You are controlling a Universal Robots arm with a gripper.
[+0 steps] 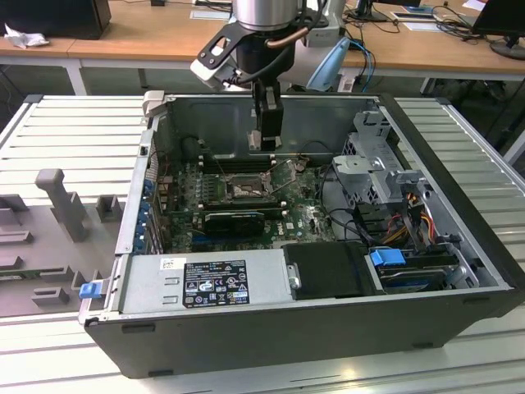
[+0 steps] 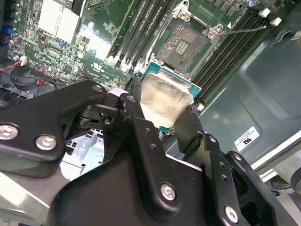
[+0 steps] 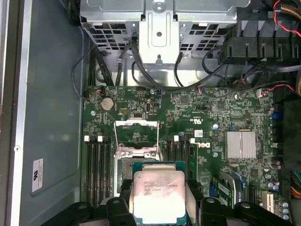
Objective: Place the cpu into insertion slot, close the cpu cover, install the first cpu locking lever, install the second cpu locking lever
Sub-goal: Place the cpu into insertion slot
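Inside the open computer case (image 1: pixel 271 345), above the green motherboard (image 3: pixel 211 117), the gripper (image 1: pixel 267 141) is clamped on the one cpu (image 2: pixel 165 96). Two black fingers (image 2: pixel 136 117) press on opposite edges of the chip, and its silver top faces both wrist views. The cpu hangs over the board, close to the one insertion slot (image 2: pixel 182 44) but apart from it. The slot's dark centre is bare. The one cpu cover (image 3: pixel 136 137) stands raised at one edge of the slot. The case rests on a ribbed worktop (image 1: pixel 74 139).

You're in what looks like an electronics lab: an open computer case (image 1: pixel 328 328) on a slatted metal bench (image 1: pixel 74 131), cluttered desks (image 1: pixel 139 37) behind.
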